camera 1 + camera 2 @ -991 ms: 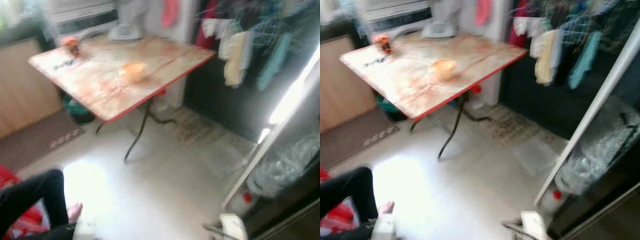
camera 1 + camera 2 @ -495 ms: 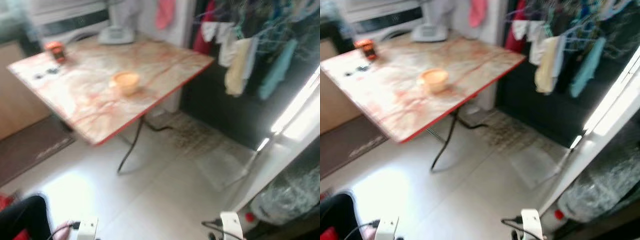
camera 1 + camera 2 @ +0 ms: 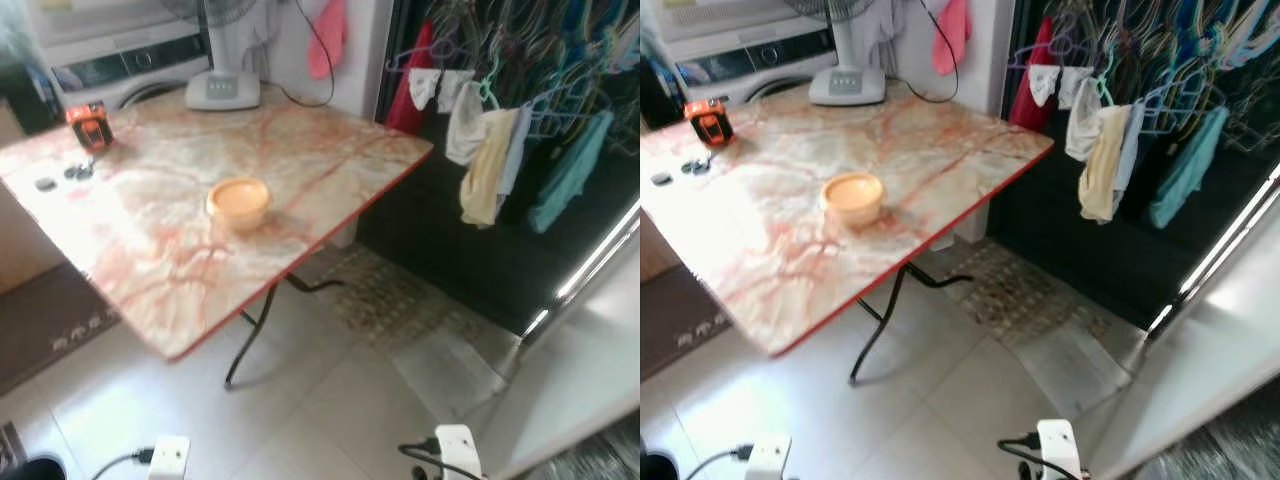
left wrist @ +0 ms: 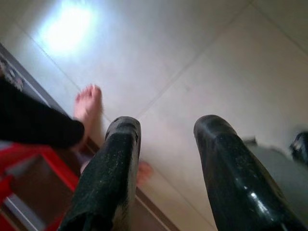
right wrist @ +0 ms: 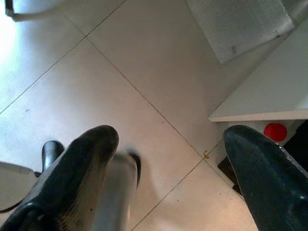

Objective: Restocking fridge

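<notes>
Since the earlier frame only the camera has moved closer to the table, and the blur has cleared; nothing on the surface (image 3: 180,260) has shifted. Bowl (image 3: 238,201) sits mid-surface; orange device (image 3: 90,125) near its far left edge. Left tool (image 4: 166,144) and right tool (image 5: 168,159) hang over floor tiles, fingers spread, holding nothing. Fridge door (image 3: 1210,350) stands at right.
</notes>
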Controlling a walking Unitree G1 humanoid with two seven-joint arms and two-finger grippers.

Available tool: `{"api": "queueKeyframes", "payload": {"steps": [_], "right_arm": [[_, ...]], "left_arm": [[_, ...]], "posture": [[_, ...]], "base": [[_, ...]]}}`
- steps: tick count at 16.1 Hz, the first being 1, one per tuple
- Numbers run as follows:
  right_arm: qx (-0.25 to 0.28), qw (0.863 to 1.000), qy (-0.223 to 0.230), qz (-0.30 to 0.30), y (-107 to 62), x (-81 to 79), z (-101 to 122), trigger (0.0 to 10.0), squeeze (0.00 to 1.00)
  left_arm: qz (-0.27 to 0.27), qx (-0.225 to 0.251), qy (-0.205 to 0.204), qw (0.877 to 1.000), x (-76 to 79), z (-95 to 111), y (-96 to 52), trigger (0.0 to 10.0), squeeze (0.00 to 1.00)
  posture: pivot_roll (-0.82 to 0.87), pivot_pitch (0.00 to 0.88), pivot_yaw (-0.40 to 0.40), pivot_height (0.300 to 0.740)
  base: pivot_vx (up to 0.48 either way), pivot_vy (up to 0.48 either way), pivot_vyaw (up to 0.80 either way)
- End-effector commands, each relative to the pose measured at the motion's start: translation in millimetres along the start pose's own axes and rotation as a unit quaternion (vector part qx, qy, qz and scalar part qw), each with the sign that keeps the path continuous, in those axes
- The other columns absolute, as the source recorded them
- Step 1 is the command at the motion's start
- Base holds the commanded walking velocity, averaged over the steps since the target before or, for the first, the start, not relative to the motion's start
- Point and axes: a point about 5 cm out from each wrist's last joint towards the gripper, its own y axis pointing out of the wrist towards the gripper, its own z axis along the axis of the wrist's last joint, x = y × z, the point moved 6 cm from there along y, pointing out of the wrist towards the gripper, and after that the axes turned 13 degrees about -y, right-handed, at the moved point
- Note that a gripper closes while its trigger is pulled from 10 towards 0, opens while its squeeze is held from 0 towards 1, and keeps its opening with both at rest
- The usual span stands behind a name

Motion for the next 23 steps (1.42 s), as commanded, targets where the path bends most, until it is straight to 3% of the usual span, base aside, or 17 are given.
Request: {"api": "queueKeyframes", "payload": {"steps": [1, 7, 15, 18, 23], "right_arm": [[-0.008, 1.000, -0.003, -0.010, -1.3, 8.6, -6.6, 10.0, 0.00], [-0.008, 1.000, -0.005, -0.007, -1.3, 7.5, -6.6, 10.0, 0.00], [-0.005, 1.000, -0.011, -0.003, -1.3, 7.3, -5.6, 10.0, 0.00], [-0.007, 1.000, -0.009, -0.003, -1.4, 7.3, -6.5, 10.0, 0.00], [-0.008, 1.000, -0.014, 0.000, -1.5, 6.2, -7.9, 10.0, 0.00]], "left_arm": [[-0.006, -0.006, 0.007, 1.000, 6.2, -5.3, -0.6, 10.0, 0.00], [-0.002, -0.003, 0.007, 1.000, 4.6, -5.0, -0.7, 10.0, 0.00], [0.001, -0.001, 0.008, 1.000, 4.5, -4.7, -0.8, 10.0, 0.00], [0.000, 0.016, 0.004, 1.000, 5.0, 5.0, 0.1, 10.0, 0.00], [0.017, 0.068, 0.002, 0.998, -7.1, 28.6, -0.1, 10.0, 0.00]], "posture": [[-0.12, 0.000, -0.019, 0.740], [-0.12, 0.000, -0.017, 0.740], [-0.12, 0.000, -0.019, 0.740], [-0.11, 0.000, -0.019, 0.740], [-0.11, 0.000, -0.009, 0.740]], "base": [[0.000, 0.000, 0.00], [0.000, 0.000, 0.00], [0.000, 0.000, 0.76], [0.000, 0.000, 0.40], [0.000, 0.000, 0.00]]}}
